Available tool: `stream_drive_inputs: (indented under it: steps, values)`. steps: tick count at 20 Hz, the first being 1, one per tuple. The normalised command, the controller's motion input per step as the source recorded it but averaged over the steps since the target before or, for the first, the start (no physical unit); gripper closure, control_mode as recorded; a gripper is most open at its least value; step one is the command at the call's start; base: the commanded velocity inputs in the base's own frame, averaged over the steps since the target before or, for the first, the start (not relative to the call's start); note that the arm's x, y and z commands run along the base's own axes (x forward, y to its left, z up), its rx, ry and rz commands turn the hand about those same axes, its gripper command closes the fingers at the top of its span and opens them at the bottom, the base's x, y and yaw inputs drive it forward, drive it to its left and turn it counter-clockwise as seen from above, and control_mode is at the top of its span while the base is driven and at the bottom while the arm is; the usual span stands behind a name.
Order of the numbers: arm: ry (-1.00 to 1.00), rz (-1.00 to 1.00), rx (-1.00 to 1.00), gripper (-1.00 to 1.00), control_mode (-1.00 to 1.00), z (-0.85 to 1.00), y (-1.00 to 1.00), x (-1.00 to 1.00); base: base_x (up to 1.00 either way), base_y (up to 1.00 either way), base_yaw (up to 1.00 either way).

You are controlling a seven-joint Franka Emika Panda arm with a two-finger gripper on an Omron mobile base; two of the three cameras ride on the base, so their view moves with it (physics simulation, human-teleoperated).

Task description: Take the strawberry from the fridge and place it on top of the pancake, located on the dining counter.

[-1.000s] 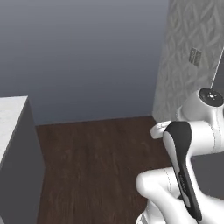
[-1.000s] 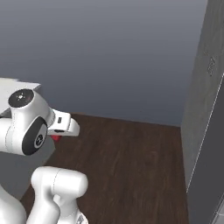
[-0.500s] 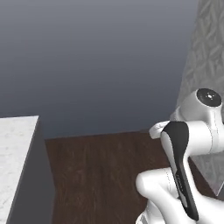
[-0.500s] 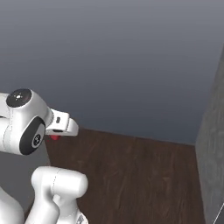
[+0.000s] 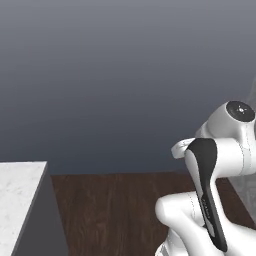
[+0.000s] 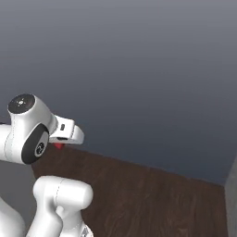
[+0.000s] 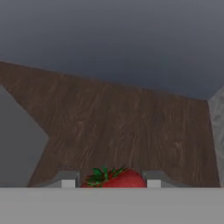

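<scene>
In the hand view the strawberry (image 7: pixel 122 179), bright red with green leaves, sits between my two finger tips, and the gripper (image 7: pixel 108 183) is shut on it. From the right base view a sliver of the red strawberry (image 6: pixel 59 146) peeks out under the white hand, held high above the floor. A corner of the white marble-look dining counter (image 5: pixel 19 192) shows at the lower left of the left base view. The fridge and the pancake are out of view.
Dark wood floor (image 5: pixel 115 210) stretches ahead to a plain blue-grey wall (image 5: pixel 125 75). A pale patterned wall (image 5: pixel 248 187) edges the right side. The counter's grey side panel (image 5: pixel 45 225) drops to the floor on the left.
The whole picture has slid right as the base turns: the counter corner has come further into the left base view and the patterned wall has moved off right. The grip on the strawberry is unchanged.
</scene>
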Motion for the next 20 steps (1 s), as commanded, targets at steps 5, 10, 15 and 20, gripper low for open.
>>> stream_drive_inputs:
  steps: [5, 10, 15, 20]
  values:
    - [0.00, 0.00, 0.00, 1.00, 1.00, 0.00, 0.00, 0.00, 1.00, 0.00, 0.42]
    - [0.00, 0.00, 0.00, 1.00, 1.00, 0.00, 0.00, 0.00, 1.00, 0.00, 0.49]
    - [0.00, 0.00, 0.00, 1.00, 1.00, 0.00, 0.00, 0.00, 1.00, -0.03, 0.53]
    - [0.00, 0.00, 0.00, 1.00, 1.00, 0.00, 0.00, 0.00, 1.00, -0.20, 0.62]
